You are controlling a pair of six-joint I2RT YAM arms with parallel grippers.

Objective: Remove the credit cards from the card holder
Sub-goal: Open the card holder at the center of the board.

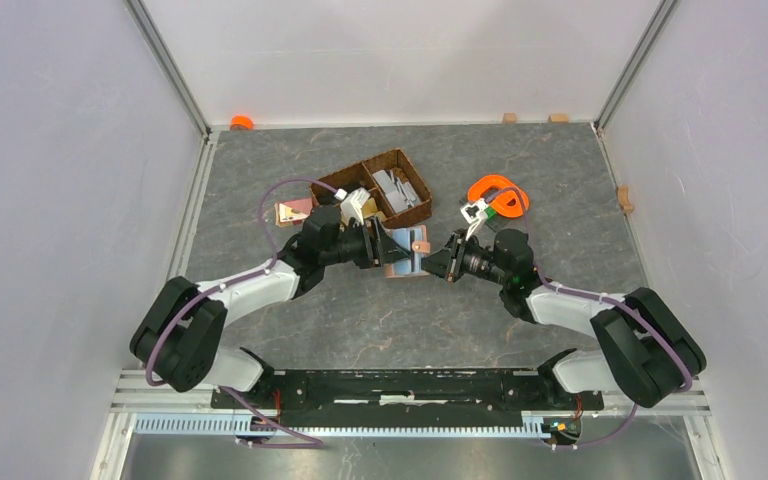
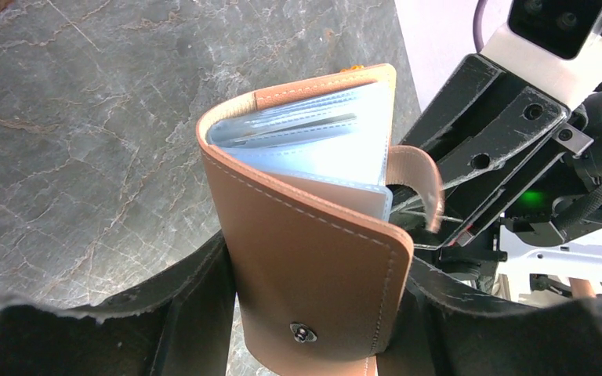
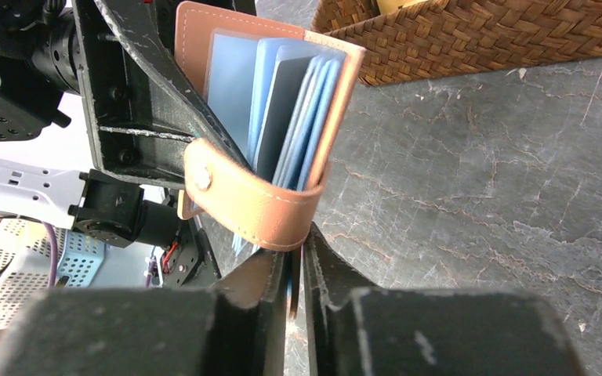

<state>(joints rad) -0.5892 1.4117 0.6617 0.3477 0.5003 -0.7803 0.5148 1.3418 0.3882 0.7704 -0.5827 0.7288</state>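
The tan card holder point(image 1: 407, 260) is held off the table between my two grippers. My left gripper point(image 2: 317, 276) is shut on its folded cover point(image 2: 313, 258), snap stud facing the camera. The holder gapes open, showing clear sleeves and blue and pale grey-blue credit cards point(image 3: 290, 110). Its snap strap point(image 3: 251, 200) hangs loose across the open edge. My right gripper point(image 3: 296, 270) is nearly closed just under the strap, pinching the thin blue edge of a card. In the top view my left gripper point(image 1: 385, 247) and right gripper point(image 1: 432, 258) meet at the holder.
A dark brown wicker basket point(image 1: 390, 185) with three compartments stands just behind the grippers and also shows in the right wrist view point(image 3: 470, 35). A pink-and-white square piece point(image 1: 293, 211) lies to its left. An orange object point(image 1: 497, 195) lies behind my right arm.
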